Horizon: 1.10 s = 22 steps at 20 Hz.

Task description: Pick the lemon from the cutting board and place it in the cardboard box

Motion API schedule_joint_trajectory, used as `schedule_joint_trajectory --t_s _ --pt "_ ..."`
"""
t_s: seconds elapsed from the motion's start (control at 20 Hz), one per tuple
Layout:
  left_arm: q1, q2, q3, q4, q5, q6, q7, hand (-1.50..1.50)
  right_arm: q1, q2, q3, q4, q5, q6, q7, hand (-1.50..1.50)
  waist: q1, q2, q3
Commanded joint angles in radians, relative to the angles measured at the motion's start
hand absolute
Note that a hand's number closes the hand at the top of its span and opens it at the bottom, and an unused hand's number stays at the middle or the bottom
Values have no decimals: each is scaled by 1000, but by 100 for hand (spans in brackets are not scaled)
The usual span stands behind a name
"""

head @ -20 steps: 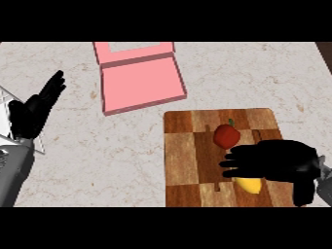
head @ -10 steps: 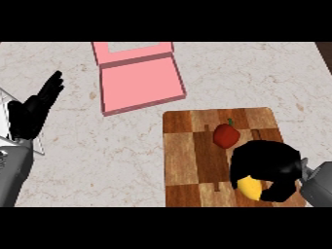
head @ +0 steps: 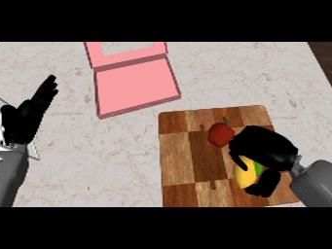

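No readable text, labels or signs.

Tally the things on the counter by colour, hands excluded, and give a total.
Pink: 1, the open cardboard box
Brown: 1, the wooden cutting board
Red: 1, a small red fruit on the board
Yellow: 1, the lemon under the right hand
White: 1, the wire basket at the left edge
Total: 5

Red fruit with green stem (head: 219, 133), marble-patterned counter (head: 269, 78)

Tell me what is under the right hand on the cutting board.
The right hand curls over the yellow lemon on the cutting board; only the lemon's near side shows, the rest is covered. A red fruit sits beside the fingers.
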<state>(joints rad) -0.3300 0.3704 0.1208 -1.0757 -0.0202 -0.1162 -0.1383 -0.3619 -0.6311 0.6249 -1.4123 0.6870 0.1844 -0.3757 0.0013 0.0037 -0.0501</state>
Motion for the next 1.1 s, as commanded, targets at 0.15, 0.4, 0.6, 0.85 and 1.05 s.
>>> schedule_joint_trajectory --t_s 0.15,0.4,0.6,0.85,1.05 --pt "112 94 94 13 -56 90 35 0 110 84 -259 116 -42 -153 509 150 -61 -34 46" --pt "136 90 101 -5 -98 98 43 0 71 142 -310 28 68 -270 806 150 -34 -43 43" --pt "122 78 100 -1 -123 95 45 0 -12 191 -304 -95 192 -347 961 150 -5 -42 43" --pt "75 54 93 12 -151 102 55 0 -114 279 -212 -214 324 -302 1113 150 26 -31 43" --pt "51 52 94 2 -169 103 59 0 -186 356 -190 -222 352 -246 1208 150 54 -21 47"
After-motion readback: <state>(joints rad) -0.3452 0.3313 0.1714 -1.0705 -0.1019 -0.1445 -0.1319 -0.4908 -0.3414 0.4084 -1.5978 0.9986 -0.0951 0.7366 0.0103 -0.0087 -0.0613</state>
